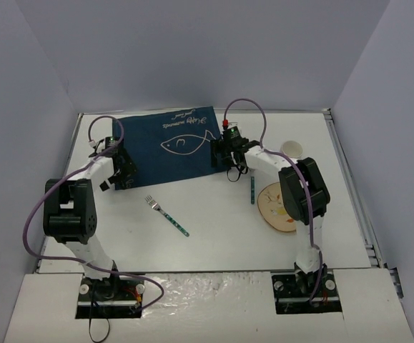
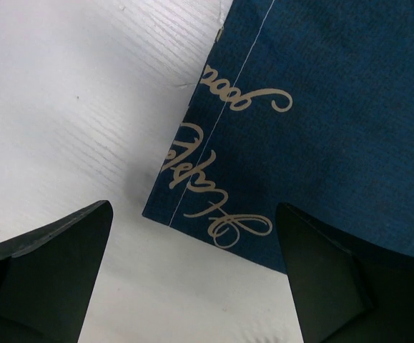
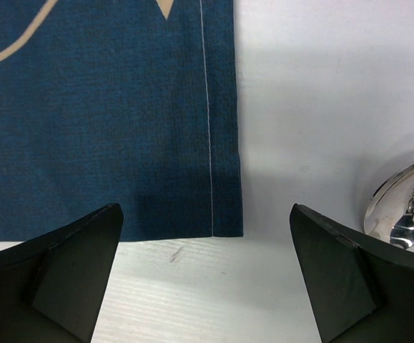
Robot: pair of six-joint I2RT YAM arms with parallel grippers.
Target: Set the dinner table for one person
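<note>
Fingers of my left gripper [image 2: 192,211] and right gripper [image 3: 207,211] stand wide apart, holding nothing, each above one near corner of the mat [image 1: 156,153]. The table [image 1: 214,243] spreads beneath and all around the mat. A spoon [image 3: 400,207] lies just right of the mat, so my right finger may knock it. From the mat toward the fork [image 1: 168,216], room is free.

The table [image 2: 63,107] is matt white with a fine ribbed grain. The mat [image 3: 106,114] is matt woven blue cloth with pale stitching. The spoon [image 3: 401,204], lower right, is mirror-glossy metal.
</note>
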